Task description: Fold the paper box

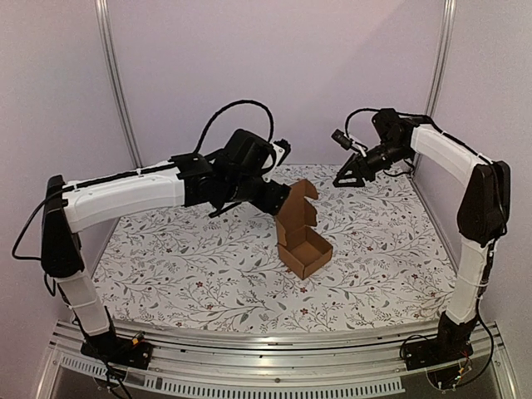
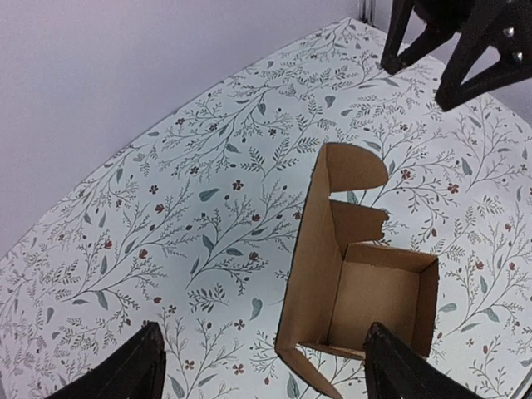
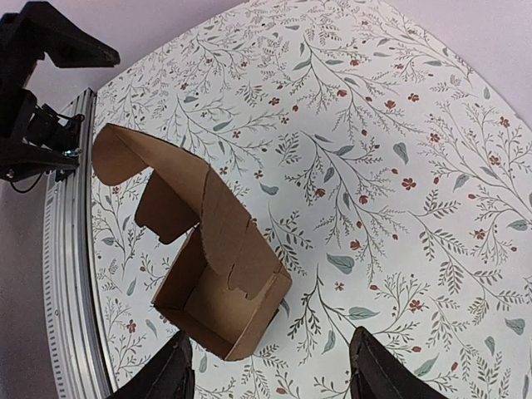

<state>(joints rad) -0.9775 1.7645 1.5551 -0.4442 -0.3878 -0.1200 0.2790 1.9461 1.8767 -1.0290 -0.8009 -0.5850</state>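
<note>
Left end effector (image 2: 266, 370), spread, and right end effector (image 3: 270, 370), spread, hover near paper box (image 1: 304, 249).

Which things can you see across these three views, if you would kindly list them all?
paper box: one, brown, mid-table, partly folded, lid flap standing up
tablecloth: one, white with leafy floral print, covering the table
rail: one, silver, along the near edge
frame posts: two, silver, at the back corners
left arm: one, white and black, reaching in towards the box
right arm: one, white and black, raised at the back right
left claw: one, black, open, above the box
right claw: one, black, open, holding nothing
</note>
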